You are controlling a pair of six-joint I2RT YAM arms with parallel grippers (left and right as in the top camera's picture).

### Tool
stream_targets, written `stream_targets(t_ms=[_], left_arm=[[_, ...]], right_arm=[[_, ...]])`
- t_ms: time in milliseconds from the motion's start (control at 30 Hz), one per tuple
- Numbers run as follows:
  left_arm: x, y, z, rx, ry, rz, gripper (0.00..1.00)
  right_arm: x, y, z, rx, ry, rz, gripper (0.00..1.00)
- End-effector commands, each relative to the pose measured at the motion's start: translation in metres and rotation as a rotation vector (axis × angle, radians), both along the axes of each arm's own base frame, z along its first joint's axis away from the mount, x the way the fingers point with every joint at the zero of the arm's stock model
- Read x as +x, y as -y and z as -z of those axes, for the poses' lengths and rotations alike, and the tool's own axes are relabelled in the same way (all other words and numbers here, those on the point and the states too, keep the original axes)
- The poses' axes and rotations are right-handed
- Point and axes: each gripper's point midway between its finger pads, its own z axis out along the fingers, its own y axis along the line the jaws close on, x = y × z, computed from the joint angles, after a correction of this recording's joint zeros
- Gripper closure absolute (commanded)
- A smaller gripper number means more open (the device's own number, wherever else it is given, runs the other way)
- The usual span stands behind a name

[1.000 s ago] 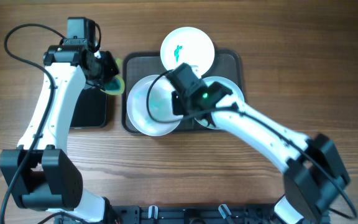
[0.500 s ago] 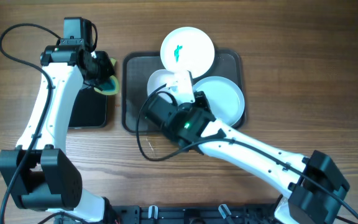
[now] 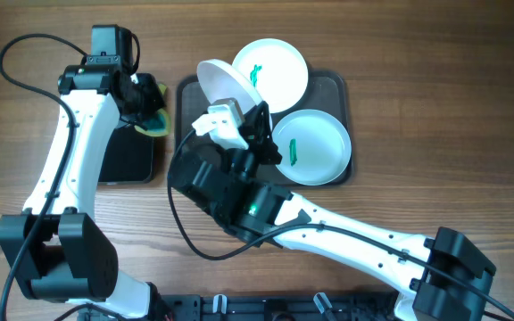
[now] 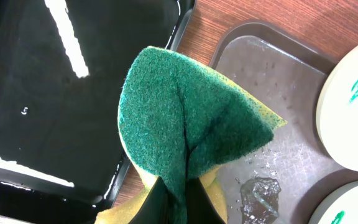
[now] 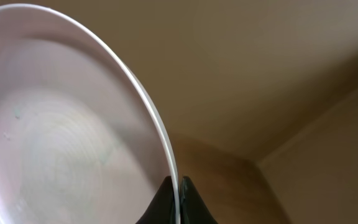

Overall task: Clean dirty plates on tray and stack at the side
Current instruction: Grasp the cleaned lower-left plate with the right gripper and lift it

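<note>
My right gripper (image 3: 257, 114) is shut on the rim of a pale plate (image 3: 224, 85) and holds it tilted on edge above the left half of the dark grey tray (image 3: 188, 111). In the right wrist view the fingers (image 5: 178, 184) pinch that plate's rim (image 5: 73, 124). A white plate (image 3: 273, 64) with a green smear lies at the tray's back edge. Another plate (image 3: 315, 147) with a green smear lies on the tray's right half. My left gripper (image 3: 150, 111) is shut on a green and yellow sponge (image 4: 191, 118) over the tray's left rim (image 4: 272, 68).
A smaller glossy black tray (image 3: 128, 156) lies left of the grey tray, also in the left wrist view (image 4: 55, 93). A small wet patch (image 4: 260, 190) sits on the grey tray floor. The right arm's body (image 3: 239, 201) spans the table in front of the tray.
My right gripper has lifted the left plate off the tray and tipped it up on edge, swinging toward the back. The left arm with the sponge has barely moved.
</note>
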Motion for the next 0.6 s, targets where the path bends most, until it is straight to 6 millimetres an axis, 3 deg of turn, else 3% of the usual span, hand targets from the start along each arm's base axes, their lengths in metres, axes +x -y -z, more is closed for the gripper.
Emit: stream_targets(t_ms=[0, 333, 433, 567], left_arm=[[0.0, -0.004, 0.0, 0.018, 0.002, 0.005, 0.96], [0.001, -0.004, 0.0, 0.018, 0.003, 0.005, 0.96], [0.001, -0.004, 0.0, 0.018, 0.003, 0.005, 0.96], [0.001, -0.004, 0.0, 0.018, 0.004, 0.005, 0.96]], right_arm=[[-0.006, 0.012, -0.022, -0.106, 0.014, 0.063, 0.96], [-0.006, 0.012, -0.017, -0.049, 0.031, 0.06, 0.96], [-0.004, 0.004, 0.002, -0.025, -0.024, -0.017, 0.96], [-0.005, -0.011, 0.048, 0.088, -0.203, -0.152, 0.96]])
